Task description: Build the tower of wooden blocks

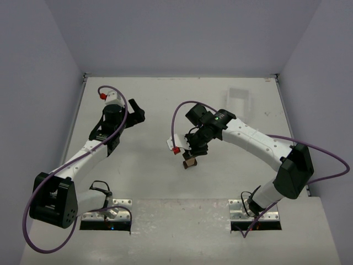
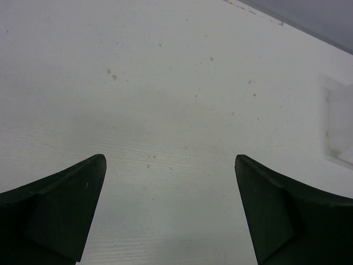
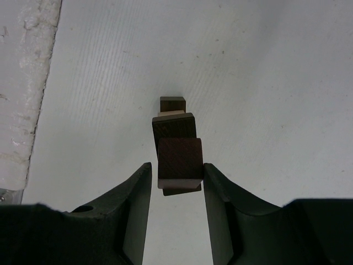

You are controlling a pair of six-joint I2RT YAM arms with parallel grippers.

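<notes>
The wood block tower [image 1: 190, 161] stands at the table's middle. In the right wrist view I look down on it: a dark brown top block [image 3: 180, 157], a second dark block [image 3: 174, 124] below it, a thin tan edge [image 3: 171, 113] and another dark block [image 3: 172, 103] lower down. My right gripper [image 3: 176, 168] is right above the tower [image 1: 194, 152]. Its jaws stand either side of the top block, the right finger touching it and a small gap at the left finger. My left gripper [image 2: 170, 159] is wide open and empty over bare table [image 1: 138, 113], far left of the tower.
A white plastic tray [image 1: 241, 102] lies at the back right; its edge shows in the left wrist view [image 2: 339, 132]. A small white tag with a red piece [image 1: 174, 144] hangs by the right wrist. Grey walls enclose the table on three sides.
</notes>
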